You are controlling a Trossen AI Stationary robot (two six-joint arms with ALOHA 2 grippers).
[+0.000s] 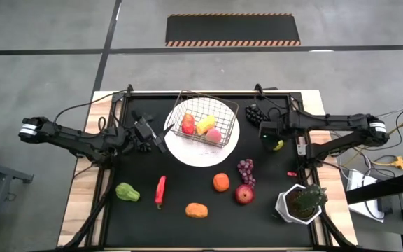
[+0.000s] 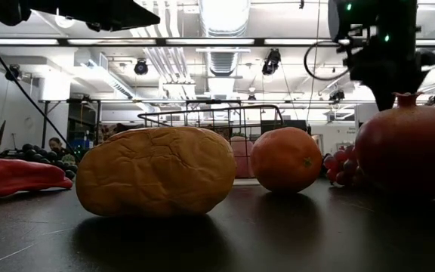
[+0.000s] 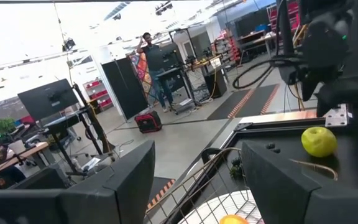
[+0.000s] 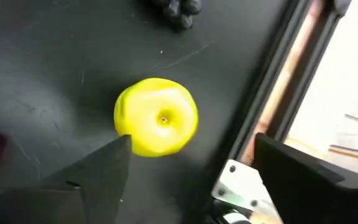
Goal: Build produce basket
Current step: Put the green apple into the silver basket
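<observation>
The wire basket (image 1: 203,117) stands on a round white plate (image 1: 187,155) at the table's middle. It holds a red apple (image 1: 188,124), a yellow mango (image 1: 205,124) and a pink peach (image 1: 215,135). My left gripper (image 1: 154,134) is open and empty beside the plate's left rim, and the basket's rim shows ahead of it (image 3: 197,180). My right gripper (image 1: 269,134) is open above a yellow-green apple (image 4: 156,116) that rests on the mat right of the plate. The apple lies nearer one finger (image 4: 98,177) than the other (image 4: 309,180). My right gripper points down over the green apple. One fingertip (image 4: 124,144) shows at the apple's edge, but I cannot tell whether it touches. The apple rests on the mat, stem hollow up.
Dark grapes (image 1: 255,112) lie far right of the basket. Purple grapes (image 1: 245,170), an orange (image 1: 220,182), a red fruit (image 1: 243,194), an orange-brown fruit (image 1: 196,209), a red pepper (image 1: 160,190) and a green pepper (image 1: 126,192) lie nearer. A potted plant (image 1: 301,203) stands near right.
</observation>
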